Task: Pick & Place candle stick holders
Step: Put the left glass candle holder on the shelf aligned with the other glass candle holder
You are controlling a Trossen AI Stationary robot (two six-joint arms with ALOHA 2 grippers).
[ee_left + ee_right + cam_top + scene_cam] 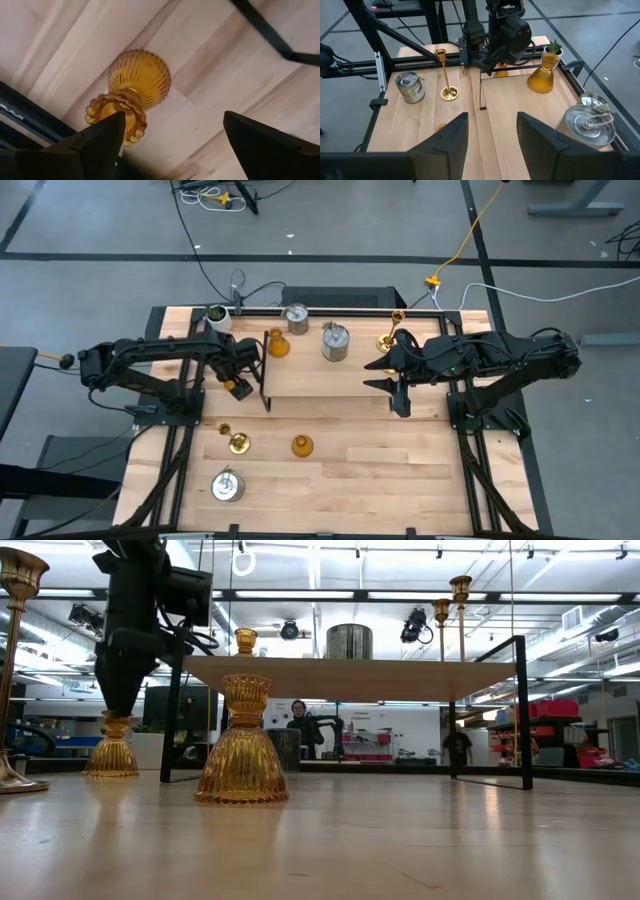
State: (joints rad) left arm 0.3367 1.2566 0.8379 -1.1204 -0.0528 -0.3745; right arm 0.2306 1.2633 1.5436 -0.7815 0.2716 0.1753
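My left gripper (240, 383) is open and points down over an amber holder (141, 75) that stands upright on its flared base on the table, just left of the rack. The holder's ruffled top cup (120, 106) lies at one finger, not between the two; it also shows in the low view (112, 745). My right gripper (372, 375) is open and empty, hovering at the rack's right end. On the rack stand an amber holder (278, 345), a silver can (296, 318) (336, 340) and two gold brass holders (390, 335). On the table stand a gold holder (236, 440), an amber one (301, 445) and two silver cans (227, 485). My left gripper comes at the amber holder from above, pointing down. One finger (102, 137) overlaps the rim of the top cup in the left wrist view, and I cannot tell whether it touches it. The other finger (260, 140) stands well clear.
The wooden rack with black wire sides (330, 380) stands mid-table between the arms. A whitish cup with green contents (218, 317) sits at the far left. Bare wood lies along the near right part of the table (400, 470).
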